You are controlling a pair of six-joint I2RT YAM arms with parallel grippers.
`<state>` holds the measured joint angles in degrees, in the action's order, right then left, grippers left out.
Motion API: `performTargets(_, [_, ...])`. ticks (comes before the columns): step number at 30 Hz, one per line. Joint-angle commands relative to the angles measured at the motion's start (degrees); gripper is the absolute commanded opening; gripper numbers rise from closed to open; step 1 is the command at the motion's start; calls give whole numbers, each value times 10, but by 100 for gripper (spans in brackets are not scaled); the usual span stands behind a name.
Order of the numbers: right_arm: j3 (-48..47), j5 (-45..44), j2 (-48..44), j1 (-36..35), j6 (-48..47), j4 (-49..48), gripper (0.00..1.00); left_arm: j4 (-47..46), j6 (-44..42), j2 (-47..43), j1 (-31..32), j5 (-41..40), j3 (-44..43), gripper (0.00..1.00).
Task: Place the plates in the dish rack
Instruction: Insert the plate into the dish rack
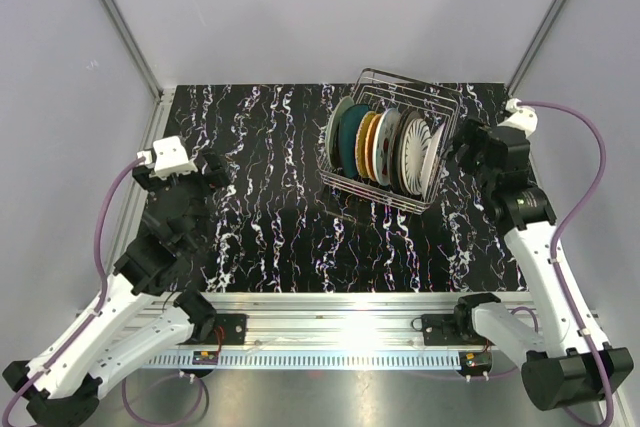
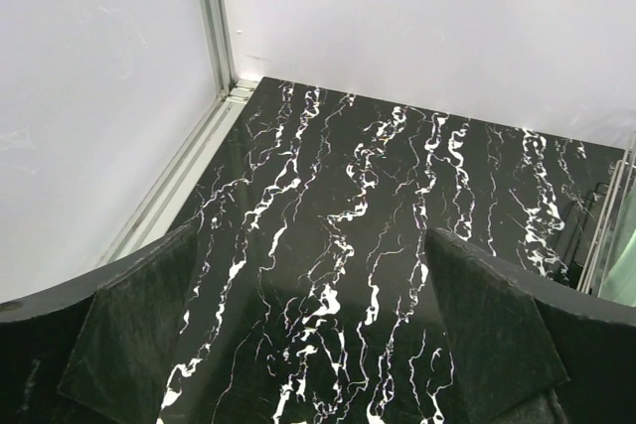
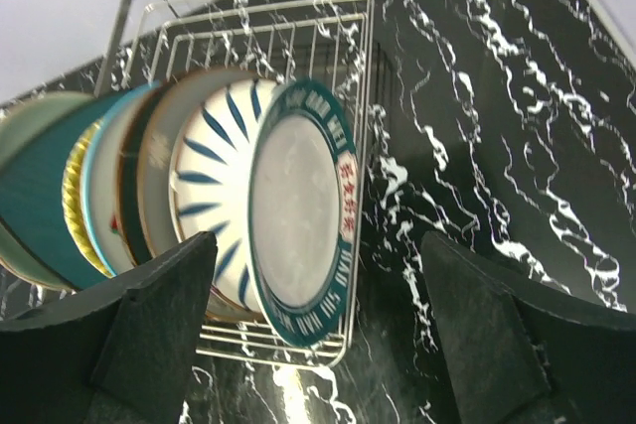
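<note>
well, the dish rack [image 1: 441,169] sits at the far right part of the black table with white streaks [image 1: 270,237]. it is turned a bit crooked. the plates [image 1: 385,145] all stand on their edges inside it, packed close in a row. from above, the row goes from a pale green one on the left, past dark teal and orange-tan ones, to white ones on the right.

the right gripper [image 1: 463,147] is just beside the right end of the rack. its two fingers are spread wide apart and hold nothing. in the right wrist view, the closest plate [image 3: 298,215] has a teal rim with red marks on it. it shows up in the gap between the black fingers [image 3: 149,335], but they do not touch it. behind it is a white plate with blue stripes [image 3: 214,161].

the left gripper [image 1: 215,175] is on the left side of the table, well apart from the rack. its fingers are spread wide too and hold nothing. under it is only bare table.
</note>
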<state>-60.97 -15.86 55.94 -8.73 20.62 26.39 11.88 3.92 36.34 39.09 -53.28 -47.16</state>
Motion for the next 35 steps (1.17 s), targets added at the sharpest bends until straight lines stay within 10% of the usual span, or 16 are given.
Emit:
performTargets(1, [23,-1,-37,4,12,-16,92,-37,2,-5,-2,-27,5,99])
performTargets(35, [38,-112,-26,3,106,10,100,-83,-33,-4,-2,-58,32,99])
